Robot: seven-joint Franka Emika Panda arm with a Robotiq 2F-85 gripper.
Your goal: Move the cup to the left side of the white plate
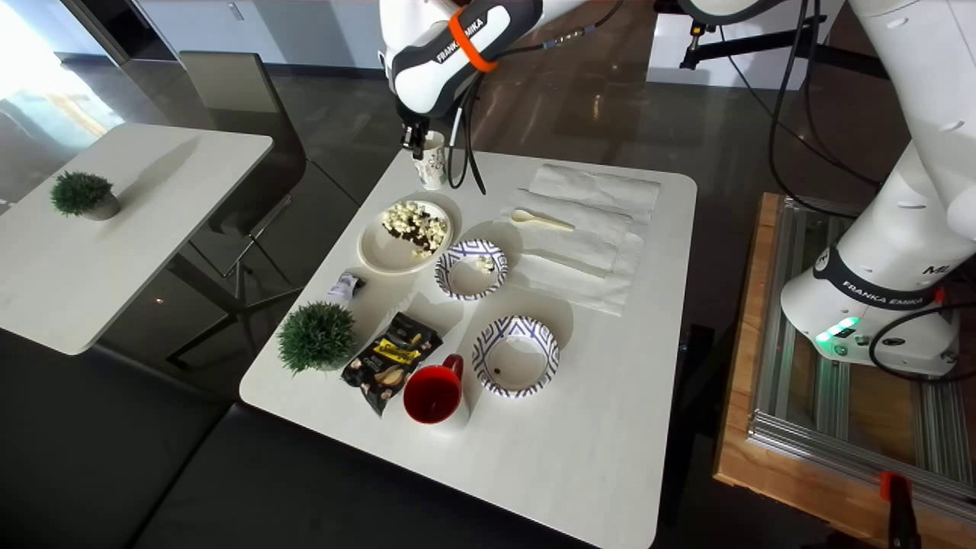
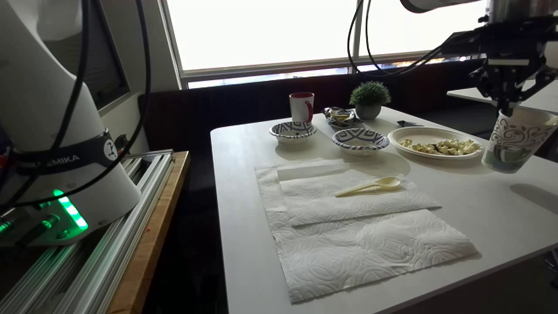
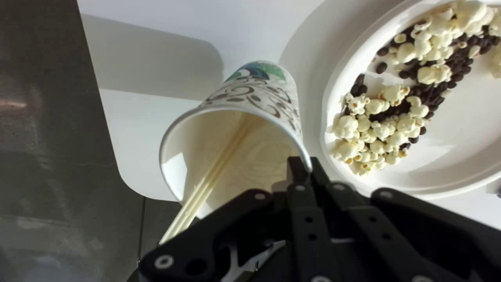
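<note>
Here: hand [image 3: 308, 169], clamped on rim of tilted paper cup [image 3: 256, 92] above counter [image 2: 244, 174]; white plate [image 3: 462, 137] near hand. Pale sticks [image 3: 211, 178] deep inside cup: wrist view only. Red-lined mug [image 1: 437, 399], well apart: both exterior views.

A tilted paper cup [image 2: 518, 141] hangs from the gripper [image 2: 505, 107], clear of the white table [image 2: 244, 244].
Pinched at its rim, the cup is near the white plate [image 2: 429, 155] of popcorn [image 2: 451, 147]. Along the table's far edge come a potted plant [image 2: 369, 100], a snack packet [image 2: 341, 117] and a red-handled mug [image 2: 300, 109], the mug nearest the far left corner. Two patterned bowls [image 2: 358, 149] sit between these and the paper towels [image 2: 375, 248], which start near the left edge. A cream spoon [image 2: 369, 186] lies on the towels, its handle pointing to the left edge.
</note>
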